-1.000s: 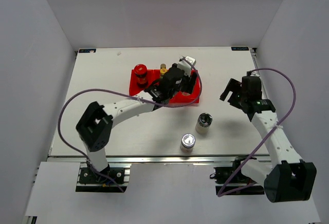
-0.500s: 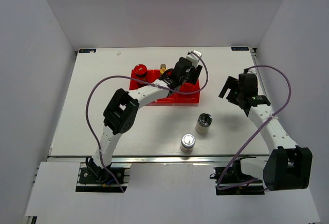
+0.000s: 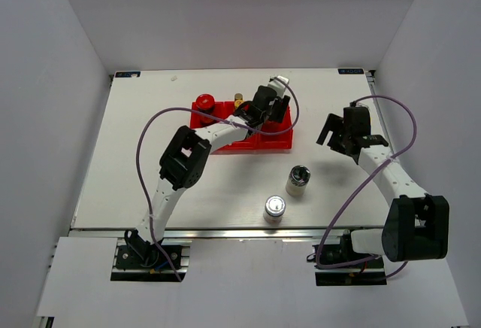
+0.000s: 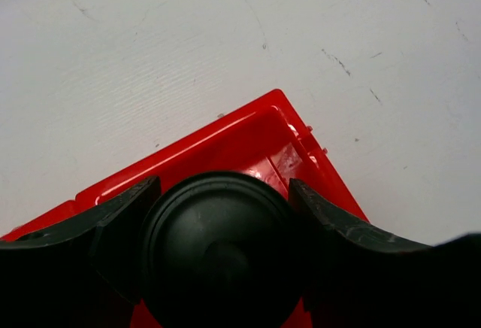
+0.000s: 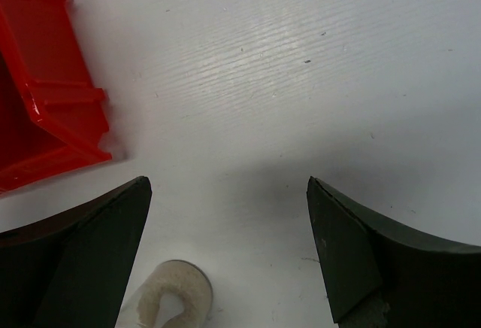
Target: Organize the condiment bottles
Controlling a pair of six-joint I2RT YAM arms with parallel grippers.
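four jars [image 3: 203, 104] [image 3: 298, 180] [image 3: 274, 208] [image 4: 218, 245], one bottle [image 3: 238, 99], three joined bins [image 3: 275, 143].

- You have the bins [image 3: 259, 146] at the far middle of the counter [image 3: 150, 170].
- The left jar [image 3: 203, 104] stands in their left compartment, with the slim bottle [image 3: 238, 99] just right of it.
- Your left pincer [image 4: 222, 185] is over the right compartment, the held jar [image 4: 218, 256] between its fingers.
- The far loose jar [image 3: 298, 180] stands nearer you than the bins. The near loose jar [image 3: 275, 209] is nearer still, slightly left.
- Your right pincer [image 3: 342, 134] is right of the bins, well apart.

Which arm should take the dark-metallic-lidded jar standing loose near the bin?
Right. The right gripper is open, empty and nearer the dark-metallic-lidded jar; the left gripper is closed on a black-lidded jar over the end compartment of the red bin.
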